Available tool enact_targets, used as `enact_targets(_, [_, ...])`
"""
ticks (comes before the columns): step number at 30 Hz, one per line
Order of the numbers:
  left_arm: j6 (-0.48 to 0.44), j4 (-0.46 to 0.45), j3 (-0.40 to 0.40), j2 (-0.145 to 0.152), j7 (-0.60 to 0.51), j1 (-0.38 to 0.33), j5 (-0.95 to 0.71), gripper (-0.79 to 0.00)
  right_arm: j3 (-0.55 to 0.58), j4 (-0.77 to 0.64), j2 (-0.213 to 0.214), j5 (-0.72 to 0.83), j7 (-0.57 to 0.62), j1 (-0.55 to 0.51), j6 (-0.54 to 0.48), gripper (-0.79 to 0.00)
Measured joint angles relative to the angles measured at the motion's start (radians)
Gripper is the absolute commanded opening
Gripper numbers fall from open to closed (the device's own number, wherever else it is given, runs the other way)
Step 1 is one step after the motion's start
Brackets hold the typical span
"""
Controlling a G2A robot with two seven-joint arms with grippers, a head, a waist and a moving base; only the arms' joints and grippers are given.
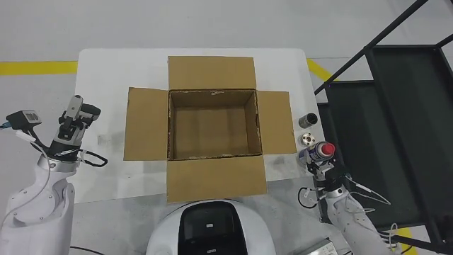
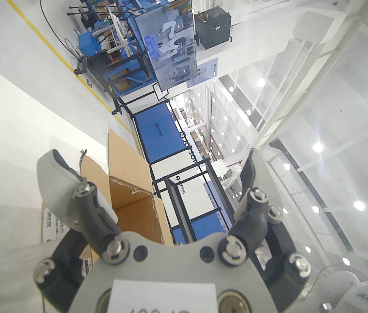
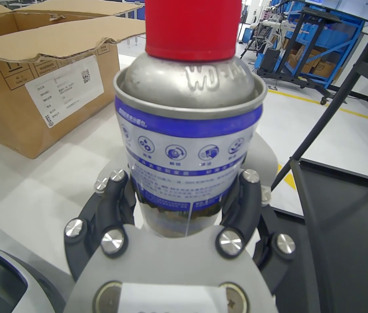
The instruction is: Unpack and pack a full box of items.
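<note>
An open cardboard box (image 1: 212,124) with all flaps spread stands in the middle of the white table (image 1: 106,71); its inside looks bare. My right gripper (image 1: 327,173) is at the table's near right corner, shut on a spray can (image 3: 189,125) with a red cap (image 1: 326,149), held upright. Two more cans stand on the table just beyond it: a dark one (image 1: 308,121) and a silver-topped one (image 1: 307,139). My left gripper (image 2: 151,177) hangs open off the table's left edge, pointing up, with nothing between its fingers; the box (image 2: 128,184) lies to its right.
A black metal rack (image 1: 396,113) stands right of the table, close to my right arm. The box's labelled side (image 3: 63,89) faces the right wrist camera. Yellow floor lines run behind the table.
</note>
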Motion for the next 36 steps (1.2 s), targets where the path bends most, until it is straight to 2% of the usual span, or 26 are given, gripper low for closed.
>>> enact_targets(3, [0.0, 0.0, 0.0, 0.0, 0.0, 0.0, 0.0, 0.0, -0.007, 0.022, -0.004, 0.019, -0.004, 0.015, -0.007, -0.785])
enact_targets(5, [0.0, 0.0, 0.0, 0.0, 0.0, 0.0, 0.0, 0.0, -0.013, 0.035, -0.006, 0.025, -0.008, 0.024, -0.005, -0.563])
enact_targets(10, [0.0, 0.0, 0.0, 0.0, 0.0, 0.0, 0.0, 0.0, -0.027, 0.069, -0.01, 0.031, -0.012, 0.039, 0.002, -0.591])
enact_targets(12, [0.0, 0.0, 0.0, 0.0, 0.0, 0.0, 0.0, 0.0, -0.031, 0.084, -0.011, 0.037, -0.015, 0.045, 0.0, -0.566])
enact_targets(13, [0.0, 0.0, 0.0, 0.0, 0.0, 0.0, 0.0, 0.0, -0.033, 0.09, -0.011, 0.04, -0.017, 0.047, -0.002, -0.44])
enact_targets(14, [0.0, 0.0, 0.0, 0.0, 0.0, 0.0, 0.0, 0.0, -0.035, 0.097, -0.012, 0.042, -0.02, 0.049, -0.004, -0.086])
enact_targets(15, [0.0, 0.0, 0.0, 0.0, 0.0, 0.0, 0.0, 0.0, -0.037, 0.101, -0.011, 0.043, -0.022, 0.051, -0.005, 0.0])
enact_targets(28, [0.0, 0.0, 0.0, 0.0, 0.0, 0.0, 0.0, 0.0, -0.051, 0.117, -0.004, 0.055, -0.082, 0.034, -0.022, 0.0])
enact_targets(36, [0.0, 0.0, 0.0, 0.0, 0.0, 0.0, 0.0, 0.0, -0.036, 0.002, 0.024, 0.094, -0.123, -0.096, 0.018, 0.0])
